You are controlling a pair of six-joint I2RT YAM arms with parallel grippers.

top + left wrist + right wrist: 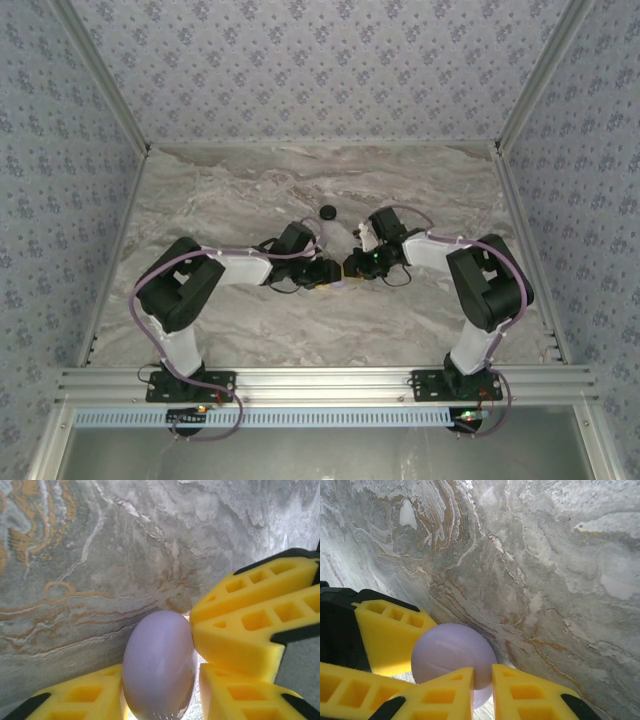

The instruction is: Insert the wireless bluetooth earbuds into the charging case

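Pinching charging case point(451, 652) across its width with left gripper point(161, 680), jaws part-closed, pads point(85, 697) on both sides, at table point(100, 555) centre. Crowding case rim with right gripper point(482, 677), jaws almost shut; hold unclear. Likely risks: squirting smooth rounded shell out under harder squeeze; slipping off rim; knocking grippers together, given tight overlap.

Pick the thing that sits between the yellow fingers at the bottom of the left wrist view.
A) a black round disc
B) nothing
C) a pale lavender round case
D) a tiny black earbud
C: the smooth, pale lavender charging case sits between the yellow fingers of the left gripper.
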